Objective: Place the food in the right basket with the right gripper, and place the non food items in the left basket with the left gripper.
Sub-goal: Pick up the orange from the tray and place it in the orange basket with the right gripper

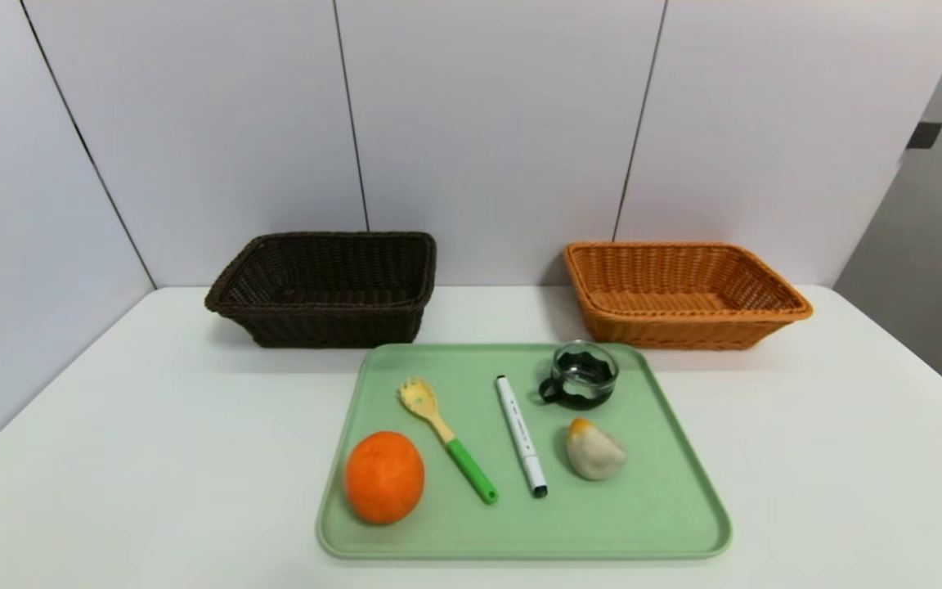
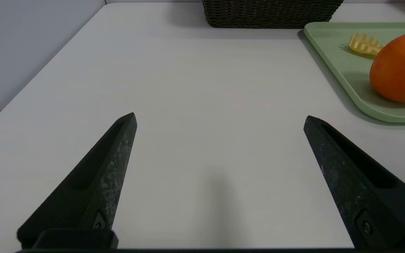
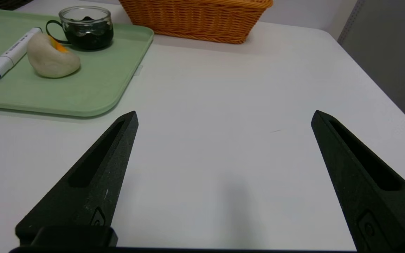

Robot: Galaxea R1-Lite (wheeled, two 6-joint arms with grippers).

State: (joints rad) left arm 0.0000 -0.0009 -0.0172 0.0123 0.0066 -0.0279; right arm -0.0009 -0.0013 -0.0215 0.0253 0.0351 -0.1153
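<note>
Nothing sorted yet: all five items are sitting on the green tray, centre-bottom of the head view, w/ both baskets standing empty behind it.

Handling, as a judgement. The orange, lower left of the tray, is looking round, firm and fairly heavy, w/ a pebbly skin; probably needing a wide grip across its middle, as it could roll. The white bun-like food piece, right of centre, is smooth and lumpy w/ an orange tip; likely soft, so a gentle squeeze across its short side. Both are going to the orange wicker basket, upper right.

Non-food, for the dark brown basket, upper left: the spork, w/ a yellow head and green handle, is lying diagonally just right of the orange; light, stiff, lying flat, so best pinched mid-handle. The white marker is lying near-parallel beside it; light, smooth, apt to roll, so pinch across the barrel. The small glass cup, w/ a dark wavy sleeve and handle, is standing upright at the tray's top right; fragile and slippery, so take it by the rim or wall.

Left gripper is hovering over bare table left of the tray, fingers spread wide apart, holding nothing. Right gripper is hovering over table right of the tray, fingers likewise wide apart and empty.
</note>
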